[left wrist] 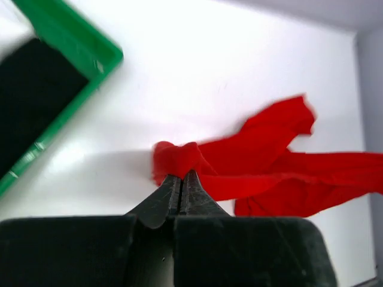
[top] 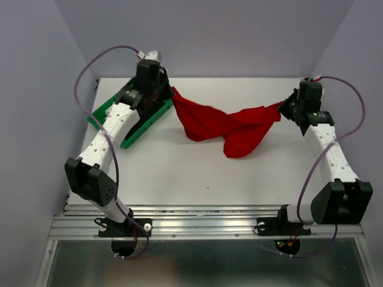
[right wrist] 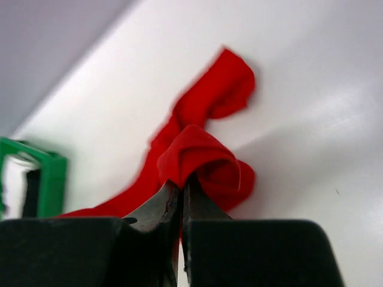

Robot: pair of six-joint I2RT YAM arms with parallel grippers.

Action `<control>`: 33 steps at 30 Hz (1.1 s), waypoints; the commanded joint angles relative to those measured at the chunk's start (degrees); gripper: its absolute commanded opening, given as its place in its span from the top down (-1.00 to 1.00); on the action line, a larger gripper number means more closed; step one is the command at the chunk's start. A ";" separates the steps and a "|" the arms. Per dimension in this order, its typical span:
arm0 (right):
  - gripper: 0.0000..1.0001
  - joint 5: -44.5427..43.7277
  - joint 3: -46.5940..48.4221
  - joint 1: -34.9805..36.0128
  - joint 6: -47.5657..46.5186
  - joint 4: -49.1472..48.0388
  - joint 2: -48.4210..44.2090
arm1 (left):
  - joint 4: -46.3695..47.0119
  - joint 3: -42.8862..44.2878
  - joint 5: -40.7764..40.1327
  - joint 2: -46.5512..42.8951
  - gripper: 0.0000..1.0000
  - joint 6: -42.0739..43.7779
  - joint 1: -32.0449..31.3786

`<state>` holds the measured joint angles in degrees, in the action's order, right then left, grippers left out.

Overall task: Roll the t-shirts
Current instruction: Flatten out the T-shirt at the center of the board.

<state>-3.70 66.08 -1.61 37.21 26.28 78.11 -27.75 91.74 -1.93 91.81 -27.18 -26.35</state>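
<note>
One white table (top: 179, 179) lay under a bright red soft cloth t-shirt (top: 230, 127), strung slack between both arms. Light and limp, it would likely bunch, so edges suited gripping; left gripper (left wrist: 181, 174) and right gripper (right wrist: 182, 182) each pinched one end.

Light was bright and even — the white tabletop (left wrist: 239, 60) glared, washed out, in both wrist views, where the bright red cloth t-shirt (left wrist: 269, 149) blurred; shadows were faint.
</note>
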 commanded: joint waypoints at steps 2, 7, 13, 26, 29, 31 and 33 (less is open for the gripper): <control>0.99 -3.85 14.23 -0.77 -2.84 3.42 -7.61 | -1.44 13.88 8.08 -8.13 1.00 3.37 7.35; 0.99 -3.85 22.93 -0.77 -5.56 6.49 -11.56 | 5.40 12.24 14.05 -15.59 1.00 -0.14 11.49; 0.98 -5.43 26.37 -0.77 -7.77 9.13 -15.00 | 7.09 9.95 17.31 -19.47 1.00 -1.82 14.04; 0.99 -4.65 36.04 -0.77 -9.53 12.48 -20.89 | 5.51 11.61 21.09 -25.54 1.00 -2.88 14.22; 0.99 -4.21 37.62 -0.77 -9.53 12.56 -21.42 | 5.25 13.02 21.71 -26.68 1.00 -2.79 14.22; 0.99 -3.77 38.24 -0.77 -9.18 13.00 -21.51 | 5.25 13.11 22.32 -27.03 1.00 -3.05 14.22; 0.99 -3.50 38.42 -0.77 -9.00 13.27 -21.85 | 5.33 12.67 22.85 -27.30 1.00 -3.49 14.22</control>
<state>-7.68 102.43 -1.83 28.71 40.71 56.84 -25.58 101.84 18.94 67.09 -30.30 -12.36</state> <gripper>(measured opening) 0.035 0.033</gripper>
